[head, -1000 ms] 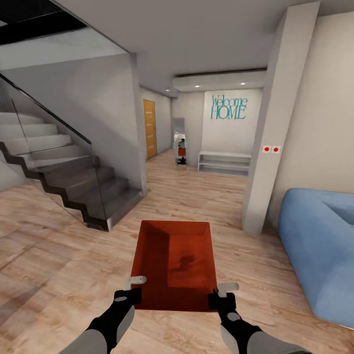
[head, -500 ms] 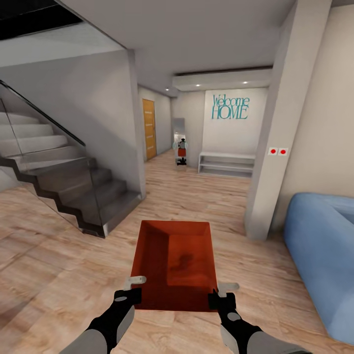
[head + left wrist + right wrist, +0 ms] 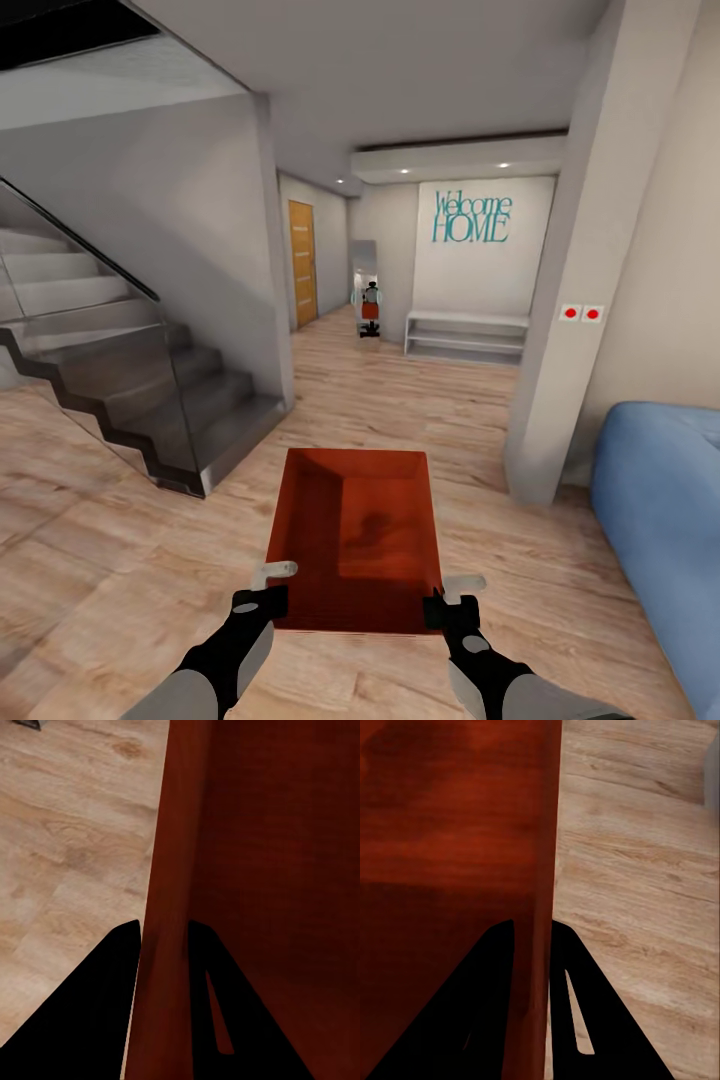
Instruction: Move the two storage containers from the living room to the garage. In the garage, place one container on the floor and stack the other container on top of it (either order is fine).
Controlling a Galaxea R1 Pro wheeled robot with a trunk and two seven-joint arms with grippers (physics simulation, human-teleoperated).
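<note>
One storage container [image 3: 355, 540] is clamped between two end effectors, left end effector [image 3: 262, 600] and right end effector [image 3: 440, 606].

Open wood floor [image 3: 400, 400] runs to your 12 o'clock, down the hallway toward the white bench [image 3: 466, 335]. Staircase [image 3: 130, 390] with its glass panel blocks 10 o'clock. Grey pillar [image 3: 575, 280] stands at 1 o'clock, and the blue sofa [image 3: 660, 500] is close at 3 o'clock. The orange bin [image 3: 352, 535] fills the space between both your grippers, leaving bare floor either side of it.
</note>
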